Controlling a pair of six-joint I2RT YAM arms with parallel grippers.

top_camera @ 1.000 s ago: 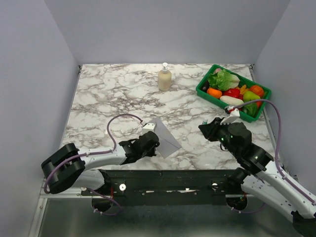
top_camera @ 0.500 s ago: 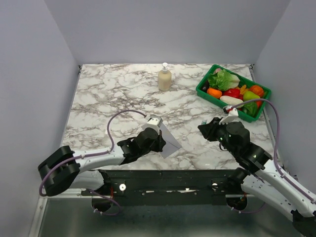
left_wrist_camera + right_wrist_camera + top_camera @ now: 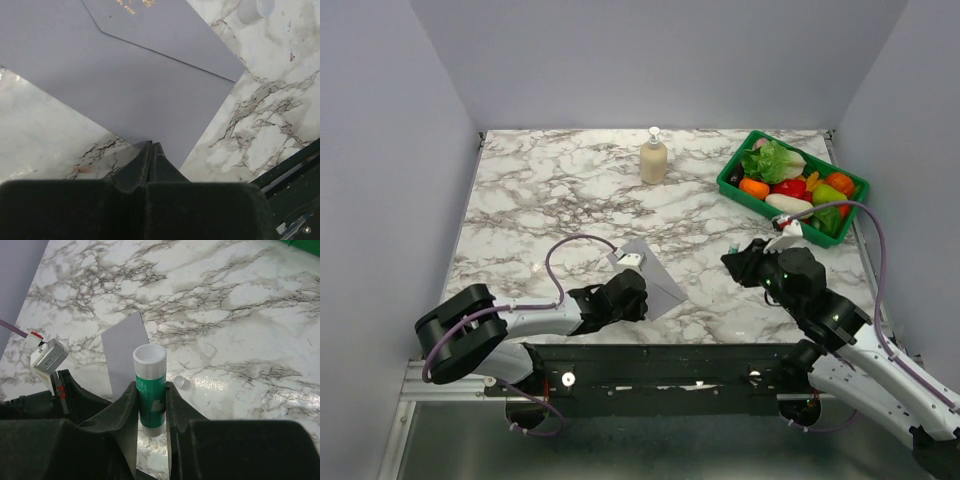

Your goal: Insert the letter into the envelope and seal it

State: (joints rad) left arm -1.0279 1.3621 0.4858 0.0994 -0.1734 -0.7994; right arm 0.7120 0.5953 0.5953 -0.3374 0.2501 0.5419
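The grey-lavender envelope [image 3: 658, 278] lies flat near the table's front edge, its flap folded over the body [image 3: 125, 75]. My left gripper [image 3: 640, 300] is shut with nothing between its fingers, its tips [image 3: 151, 145] at the envelope's near corner. Right of the envelope, my right gripper [image 3: 738, 262] is shut on a green and white glue stick [image 3: 150, 385] with its cap off, held upright between the fingers [image 3: 151, 390]. The envelope [image 3: 125, 352] shows just beyond the stick. The letter is hidden.
The glue stick's small clear cap [image 3: 181, 382] lies on the marble beside the envelope. A soap bottle [image 3: 653, 157] stands at the back centre. A green basket [image 3: 738, 192] of vegetables sits at the back right. The black front rail [image 3: 660, 360] borders the table.
My left gripper has shifted slightly right and then back toward the front edge, staying shut at the envelope. The right arm and the glue stick have not moved.
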